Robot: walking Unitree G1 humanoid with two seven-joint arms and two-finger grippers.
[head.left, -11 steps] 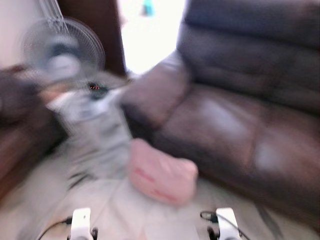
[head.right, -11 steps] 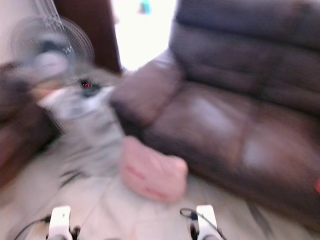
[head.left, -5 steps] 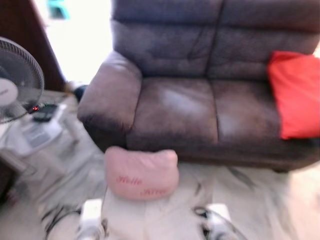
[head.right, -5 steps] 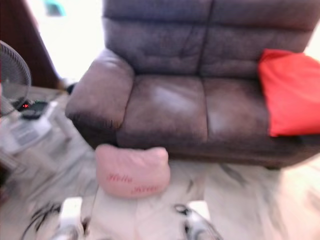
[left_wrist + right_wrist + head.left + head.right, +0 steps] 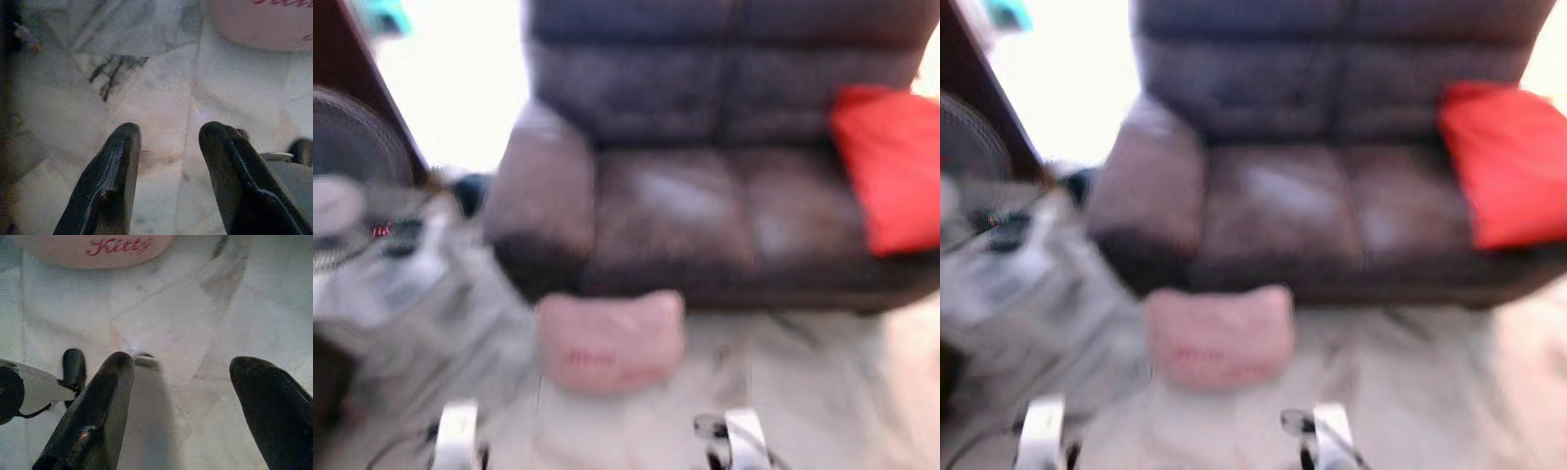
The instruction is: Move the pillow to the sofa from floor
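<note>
Pink pillow (image 5: 610,342) is seen on the pale tiled floor (image 5: 803,392), leaning against or just beside the front of the brown sofa (image 5: 675,196), below its left seat cushion. Head views are blurred, so contact with the sofa base can't be confirmed.

Left tool (image 5: 168,156) is held low over the floor, fingers apart, nothing between them; the pillow's lower edge is seen ahead of it. Right tool (image 5: 181,391) is likewise spread wide and empty, with the pillow's red lettering visible ahead.

Red cushion (image 5: 886,166) is lying at the sofa's right end. A fan (image 5: 342,196) and grey clutter are seen to the left.

Progress, as judged: pillow is not on the sofa and not gripped. Left to do: pillow to be closed on, lifted, and placed on the seat.
</note>
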